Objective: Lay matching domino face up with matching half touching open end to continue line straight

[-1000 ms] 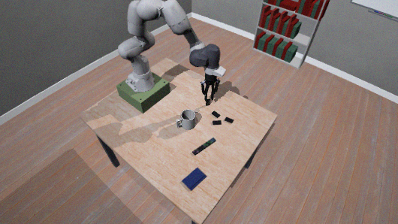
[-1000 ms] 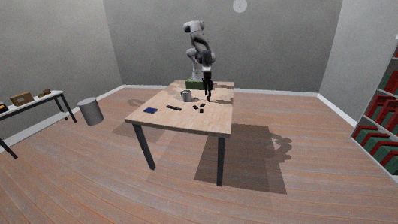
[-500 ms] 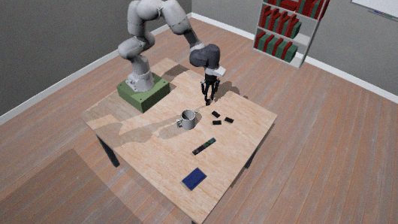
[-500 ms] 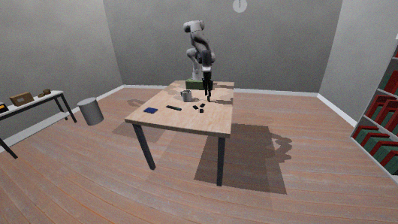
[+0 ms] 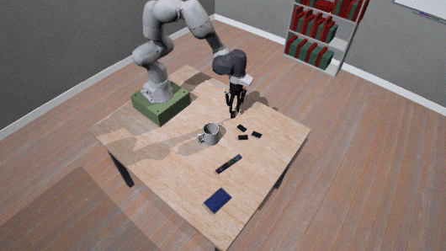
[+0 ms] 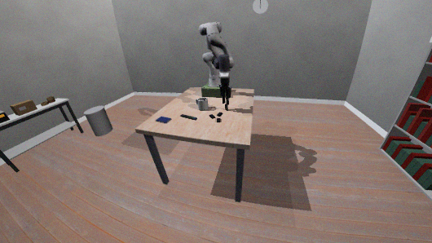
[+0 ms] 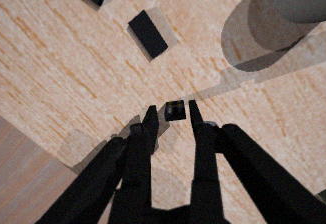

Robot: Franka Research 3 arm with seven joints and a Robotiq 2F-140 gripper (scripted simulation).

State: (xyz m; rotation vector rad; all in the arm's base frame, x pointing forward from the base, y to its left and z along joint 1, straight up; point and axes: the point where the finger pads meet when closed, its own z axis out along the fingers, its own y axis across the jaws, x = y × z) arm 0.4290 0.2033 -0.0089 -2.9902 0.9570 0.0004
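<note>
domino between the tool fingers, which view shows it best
The wrist view: the small dark domino sits between the tool's fingertips, seen end-on. Whether the fingers touch it is unclear. In the top view it is a speck at the tool tip; the exterior view cannot resolve it.
</note>
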